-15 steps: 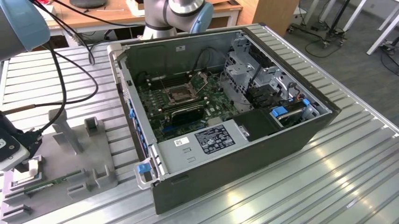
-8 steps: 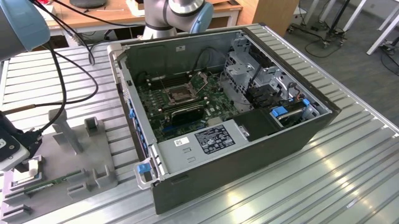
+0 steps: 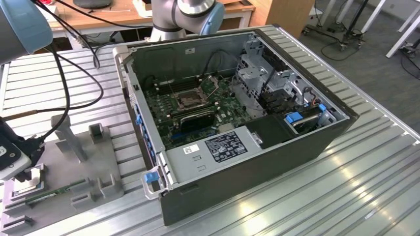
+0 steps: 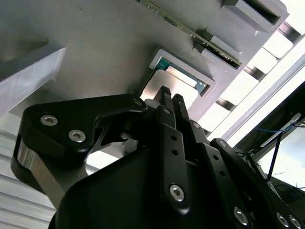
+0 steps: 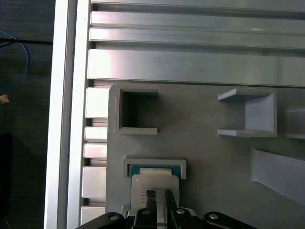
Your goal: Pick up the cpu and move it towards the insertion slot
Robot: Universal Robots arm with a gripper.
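Exterior view: an open computer case (image 3: pixel 262 162) lies on its side in the middle of a ribbed metal bench (image 3: pixel 367 196). The insertion slot (image 3: pixel 190 101), a square silver-framed socket, sits on the green board inside the case, upper centre of the frame. At the lower left of the frame a grey fixture plate (image 3: pixel 125 147) rests on the bench beside the case. The jaws hang over its far-left corner, right above the cpu (image 3: pixel 27 186), which is well apart from the slot. A narrow green memory stick (image 3: pixel 56 192) lies just beside it.

Second wrist view: the cpu (image 4: pixel 174 85) lies flat in a shallow grey pocket, pale top up and green rim showing. The black fingertips (image 4: pixel 165 98) are drawn close together with only a sliver between them. They sit over the chip's top face and grip neither edge. Contact cannot be judged.

First wrist view: the same narrow fingertips (image 5: pixel 151 196) sit over the middle of the cpu (image 5: pixel 155 180), which is seated in its pocket.
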